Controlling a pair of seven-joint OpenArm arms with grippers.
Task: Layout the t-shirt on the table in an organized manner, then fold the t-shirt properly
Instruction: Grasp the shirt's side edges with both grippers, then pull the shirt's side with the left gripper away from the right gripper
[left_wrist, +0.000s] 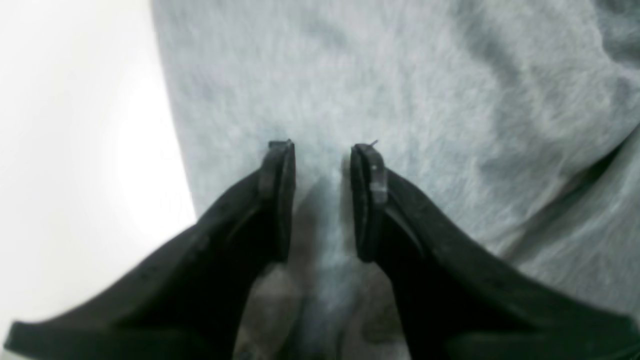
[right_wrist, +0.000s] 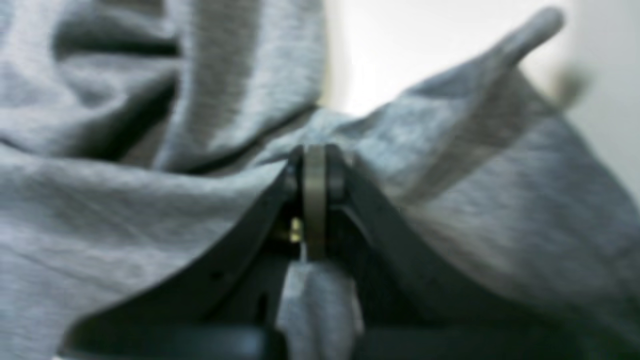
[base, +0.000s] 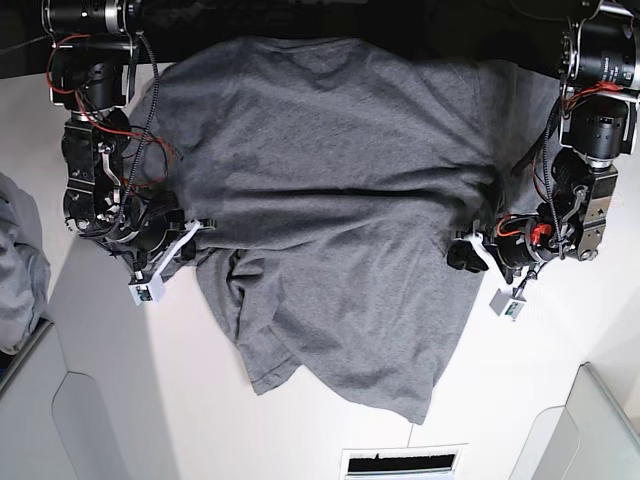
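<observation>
The grey t-shirt (base: 330, 200) lies spread over the white table (base: 150, 400), hem end toward the near edge, with wrinkles at its lower left. My right gripper (base: 195, 240) is at the shirt's left edge. In the right wrist view the right gripper (right_wrist: 315, 155) is shut on a bunched fold of the t-shirt (right_wrist: 125, 210). My left gripper (base: 462, 255) rests at the shirt's right edge. Seen from the left wrist, the left gripper (left_wrist: 322, 150) stands open, its tips down on the t-shirt (left_wrist: 450, 100) with a low ridge of cloth between them, beside bare table (left_wrist: 75, 150).
A paler bluish-grey heap of cloth (base: 15, 270) sits at the far left edge. A slotted vent (base: 395, 463) is set into the near table edge. Light grey panels (base: 600, 420) flank the near corners.
</observation>
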